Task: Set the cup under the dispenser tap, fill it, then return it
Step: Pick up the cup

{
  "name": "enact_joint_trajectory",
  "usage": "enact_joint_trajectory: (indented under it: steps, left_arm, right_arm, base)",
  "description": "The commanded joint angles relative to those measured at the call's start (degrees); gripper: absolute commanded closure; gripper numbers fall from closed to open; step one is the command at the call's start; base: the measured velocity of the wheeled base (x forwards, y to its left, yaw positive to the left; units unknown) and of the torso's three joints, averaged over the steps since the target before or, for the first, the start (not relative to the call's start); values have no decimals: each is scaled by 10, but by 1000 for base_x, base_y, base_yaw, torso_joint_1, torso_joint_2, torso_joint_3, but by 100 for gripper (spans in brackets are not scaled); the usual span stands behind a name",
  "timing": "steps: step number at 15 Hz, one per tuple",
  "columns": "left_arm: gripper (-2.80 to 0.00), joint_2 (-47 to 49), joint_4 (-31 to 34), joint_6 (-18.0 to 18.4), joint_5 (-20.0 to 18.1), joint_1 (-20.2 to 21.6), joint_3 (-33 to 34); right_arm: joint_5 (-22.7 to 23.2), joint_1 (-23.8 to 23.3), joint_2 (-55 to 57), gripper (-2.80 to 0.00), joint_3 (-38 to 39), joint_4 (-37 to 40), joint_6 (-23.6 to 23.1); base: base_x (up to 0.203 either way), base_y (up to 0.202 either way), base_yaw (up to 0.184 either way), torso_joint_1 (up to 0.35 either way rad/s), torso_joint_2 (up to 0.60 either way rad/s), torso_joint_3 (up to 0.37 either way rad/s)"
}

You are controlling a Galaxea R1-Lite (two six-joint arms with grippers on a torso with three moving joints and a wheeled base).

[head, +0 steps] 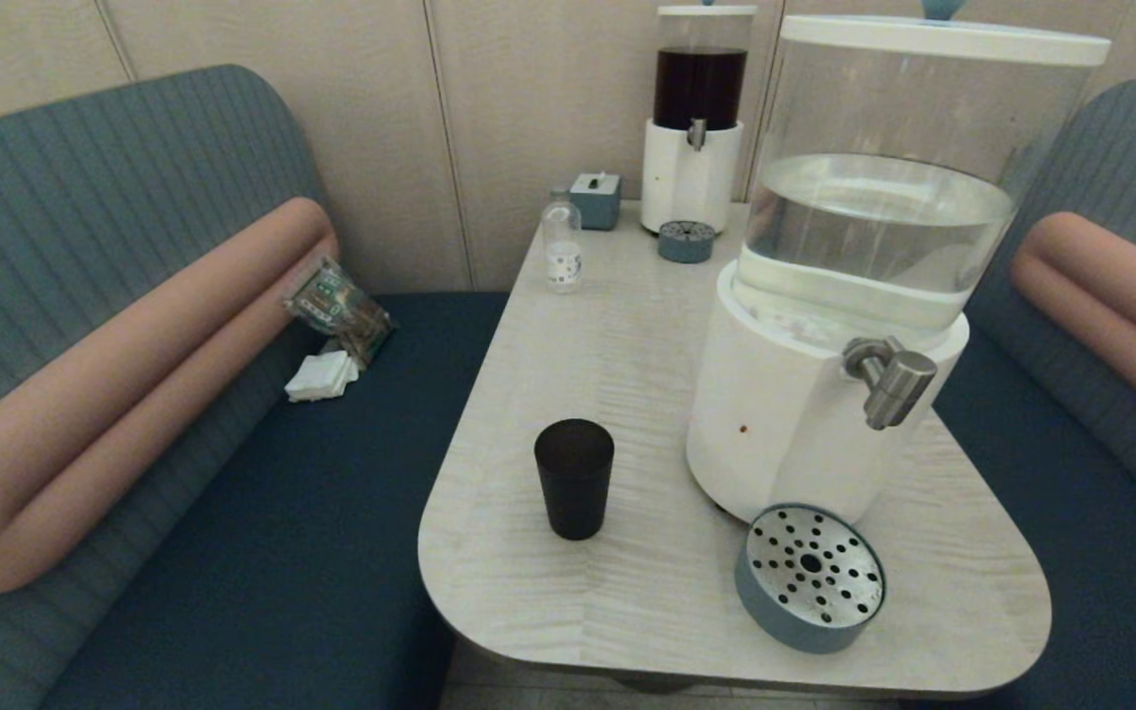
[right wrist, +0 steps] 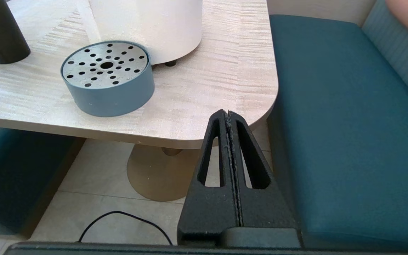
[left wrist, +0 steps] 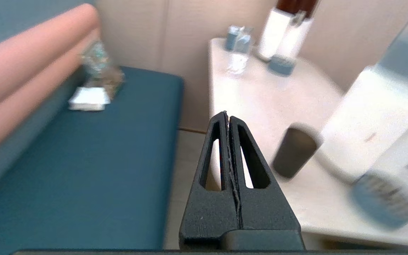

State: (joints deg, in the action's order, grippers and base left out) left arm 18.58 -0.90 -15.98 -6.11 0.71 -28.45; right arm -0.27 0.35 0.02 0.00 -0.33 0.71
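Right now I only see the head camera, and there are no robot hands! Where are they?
Observer: The left gripper is shut, off the edge of the table, with the cup ahead of it.
Operator: And the other one?
Observer: The right gripper is shut too, holding nothing, near the table corner by the drip tray.
Operator: Anything under the table?
Observer: A black cable lies on the floor by the pedestal.
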Motion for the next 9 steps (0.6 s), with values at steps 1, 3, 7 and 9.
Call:
enact_joint_trajectory:
  steps: [1,3,7,9]
  left_arm:
    - [0,131,-1,-17,-56,0,-70]
    - [0,183,-10,-23,-211,-1,-82]
    - [0,273,-122,-14,-435,0,-15]
    - [0,352,-234,27,-445,0,38]
  right_arm:
    - [0,1,0,0,0,0,0]
    - [0,0,0,0,0,0,0]
    - [0,0,0,0,0,0,1]
    - [0,0,0,0,0,0,1]
  base:
    - [0,0,0,0,0,0]
    - [0,0,0,0,0,0]
    - [0,0,0,0,0,0]
    - [0,0,0,0,0,0]
